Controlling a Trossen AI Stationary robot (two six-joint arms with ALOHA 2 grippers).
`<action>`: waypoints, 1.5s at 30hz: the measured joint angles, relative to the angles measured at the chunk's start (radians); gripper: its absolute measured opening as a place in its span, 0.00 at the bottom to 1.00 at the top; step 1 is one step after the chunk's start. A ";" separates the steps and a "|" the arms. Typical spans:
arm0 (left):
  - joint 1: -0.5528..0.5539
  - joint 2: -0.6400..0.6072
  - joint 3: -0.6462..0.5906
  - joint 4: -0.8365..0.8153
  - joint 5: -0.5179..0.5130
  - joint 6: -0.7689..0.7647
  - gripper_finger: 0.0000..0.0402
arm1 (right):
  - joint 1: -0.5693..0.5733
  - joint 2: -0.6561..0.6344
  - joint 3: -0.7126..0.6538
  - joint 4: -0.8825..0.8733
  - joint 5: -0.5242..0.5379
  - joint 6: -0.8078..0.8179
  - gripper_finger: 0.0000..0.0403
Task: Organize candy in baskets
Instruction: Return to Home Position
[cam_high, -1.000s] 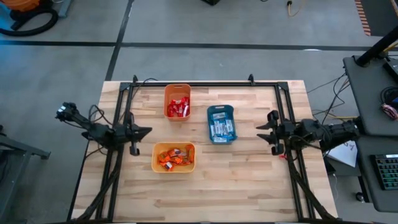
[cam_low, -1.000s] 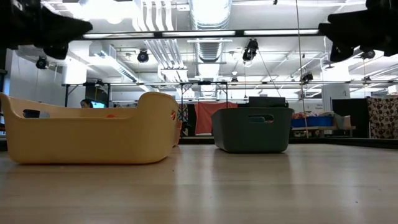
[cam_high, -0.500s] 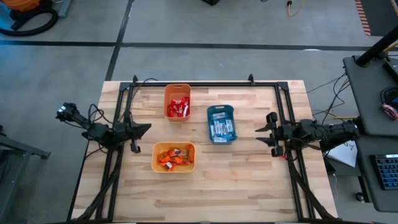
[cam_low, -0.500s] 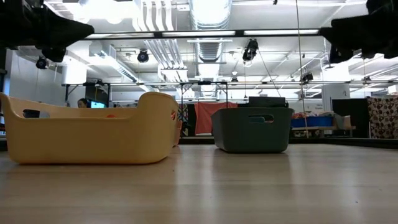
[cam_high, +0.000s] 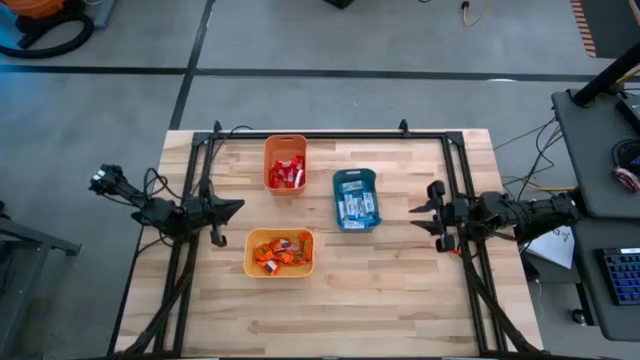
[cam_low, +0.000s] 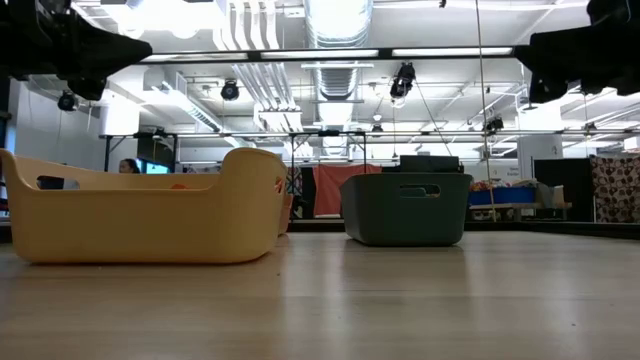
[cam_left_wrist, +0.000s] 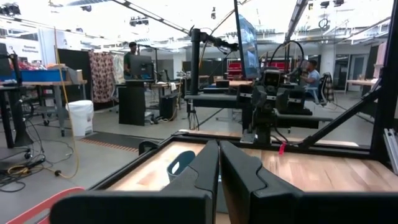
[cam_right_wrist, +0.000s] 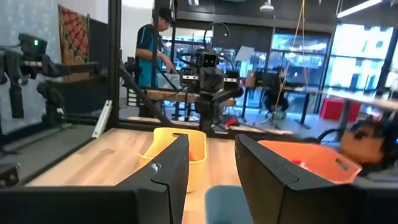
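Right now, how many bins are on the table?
3. Orange bin at far middle; teal-blue bin right of it; yellow bin in front of the orange one. None hidden from above.

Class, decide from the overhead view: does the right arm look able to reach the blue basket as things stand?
Probably yes: the right gripper, open, faces the blue basket across bare tabletop; nothing stands between them.
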 joint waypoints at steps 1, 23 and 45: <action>0.000 0.001 0.000 0.000 0.000 0.000 0.00 | 0.000 0.003 0.000 0.001 0.000 0.022 0.31; 0.000 0.037 0.000 0.000 0.001 0.000 0.00 | 0.000 0.009 0.000 -0.004 0.000 0.114 0.31; 0.000 0.041 0.000 0.000 0.001 0.000 0.00 | 0.000 0.009 0.000 -0.004 0.000 0.114 0.31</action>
